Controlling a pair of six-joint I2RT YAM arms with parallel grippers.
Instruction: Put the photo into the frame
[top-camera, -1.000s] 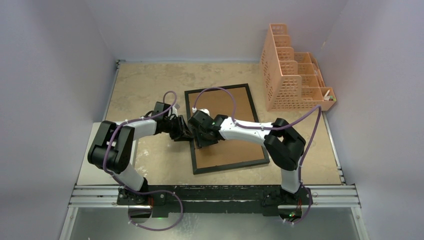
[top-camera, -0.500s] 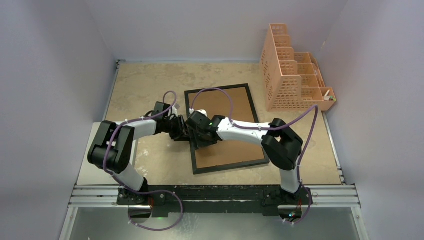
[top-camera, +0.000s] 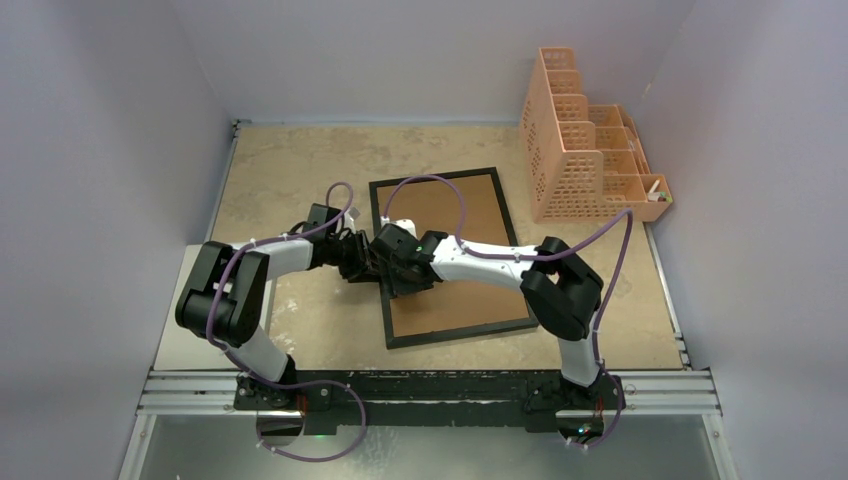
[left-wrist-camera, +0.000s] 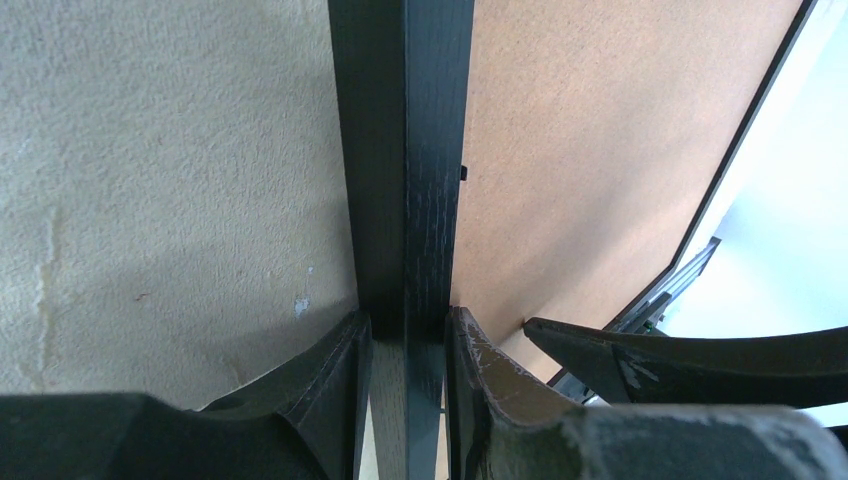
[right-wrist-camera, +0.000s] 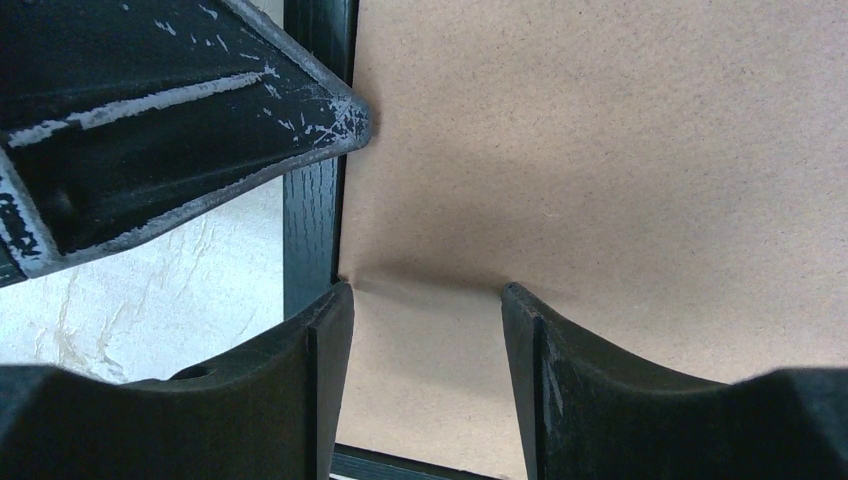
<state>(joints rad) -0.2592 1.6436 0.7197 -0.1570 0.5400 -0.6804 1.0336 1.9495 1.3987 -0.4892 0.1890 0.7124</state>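
Brown backing board (right-wrist-camera: 600, 150) gets pressed by the spread right gripper (right-wrist-camera: 427, 295), frame (left-wrist-camera: 405, 150) clamped steady by the left gripper (left-wrist-camera: 407, 330)

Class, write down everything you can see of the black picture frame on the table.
The frame is a thin black rectangle with visible wood grain, lying face down so its brown fibreboard back faces up. It sits mid-way across the table, slightly askew, left of the peach organizer. The left gripper pinches its left rail between its jaws. The right gripper, jaws open, appears to rest its tips on the brown back. No photo shows.
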